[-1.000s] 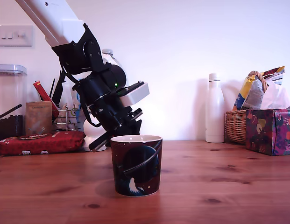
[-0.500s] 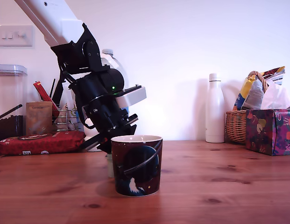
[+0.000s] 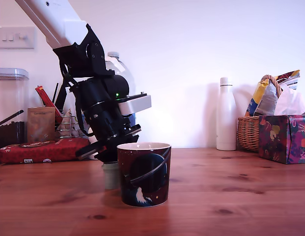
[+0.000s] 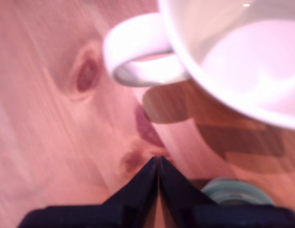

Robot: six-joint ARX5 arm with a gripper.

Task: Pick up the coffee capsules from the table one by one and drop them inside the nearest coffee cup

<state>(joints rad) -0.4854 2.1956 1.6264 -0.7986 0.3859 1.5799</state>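
- Exterior view: white boxy arm link slanting down from the upper left into a black, cabled wrist.
- Gripper (image 3: 107,156) low behind the coffee cup (image 3: 144,173), just above the table (image 3: 231,196); fingertips mostly hidden by the cup's rim, so opening not readable from this side.
- Coffee capsule (image 3: 111,176), pale and tapered, standing on the wood directly under the gripper, just beside the cup on the exterior view's left and partly hidden by it.
- Cup glossy and dark, tapered, with a ringed-planet picture and a cream rim.
- Table reddish-brown and varnished, with dark knots and visible grain.
- Against the wall on the exterior view's right: slim white bottle (image 3: 225,114), woven wicker basket (image 3: 248,132), patterned box (image 3: 285,137).

- Wrist view: two dark wedge-shaped fingers (image 4: 142,185) pressed together to a single point, gripper (image 4: 158,164) fully closed with nothing between them.
- Capsule (image 4: 237,192) seen as a round sage-green rim, just beside the fingers and outside their grasp.
- Cup (image 4: 223,61) smooth and cream inside, wide round rim (a thick loop handle juts from its side).
- Table (image 4: 52,133) blurred, pinkish grain with reddish knots.
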